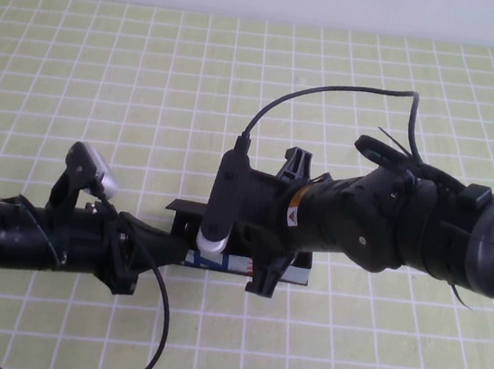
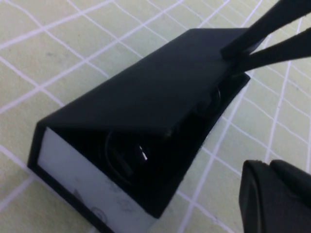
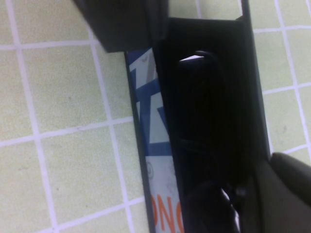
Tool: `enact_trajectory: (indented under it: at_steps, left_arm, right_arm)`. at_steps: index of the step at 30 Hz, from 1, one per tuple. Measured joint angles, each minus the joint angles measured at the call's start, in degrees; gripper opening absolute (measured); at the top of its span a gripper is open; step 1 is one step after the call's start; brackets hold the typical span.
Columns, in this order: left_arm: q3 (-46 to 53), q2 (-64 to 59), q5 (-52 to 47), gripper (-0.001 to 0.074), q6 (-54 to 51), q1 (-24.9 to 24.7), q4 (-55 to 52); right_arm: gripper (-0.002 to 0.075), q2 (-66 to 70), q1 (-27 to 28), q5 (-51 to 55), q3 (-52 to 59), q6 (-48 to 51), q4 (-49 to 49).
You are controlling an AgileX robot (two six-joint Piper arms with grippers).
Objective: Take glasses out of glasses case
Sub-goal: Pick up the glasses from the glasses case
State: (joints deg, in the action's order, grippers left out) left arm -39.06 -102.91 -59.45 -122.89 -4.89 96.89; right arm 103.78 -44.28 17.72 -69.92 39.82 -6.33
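The glasses case [image 1: 295, 271] lies mid-table, mostly under my right arm, with its lid [image 1: 186, 206] raised. In the left wrist view the lid [image 2: 146, 92] slopes over the open case and a dark lens of the glasses [image 2: 129, 155] shows inside. In the right wrist view the glasses [image 3: 199, 121] lie in the black interior beside the printed white front [image 3: 150, 145]. My right gripper [image 3: 243, 204] sits at the case's back edge, one finger [image 3: 206, 208] inside and one [image 3: 286, 189] outside, closed on the lid's edge. My left gripper [image 1: 161, 248] is shut at the case's left end.
The table is covered by a green cloth with a white grid [image 1: 105, 84]. A black cable [image 1: 331, 96] loops above the right arm and another [image 1: 156, 318] hangs from the left arm toward the front edge.
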Motion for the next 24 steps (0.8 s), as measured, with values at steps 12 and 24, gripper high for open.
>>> enact_trajectory:
  at_steps: [12,24]
  left_arm:
    - [-3.7,-5.9,1.1,-0.0004,-1.1,0.0,0.9]
    - [-3.7,-7.0,1.1,-0.0004,-2.2,0.0,1.0]
  right_arm:
    - [-0.0001,0.0,0.0,-0.1,0.0,0.0,0.2]
    - [0.0119,-2.8,0.0,-0.8,0.1,-0.1,2.7]
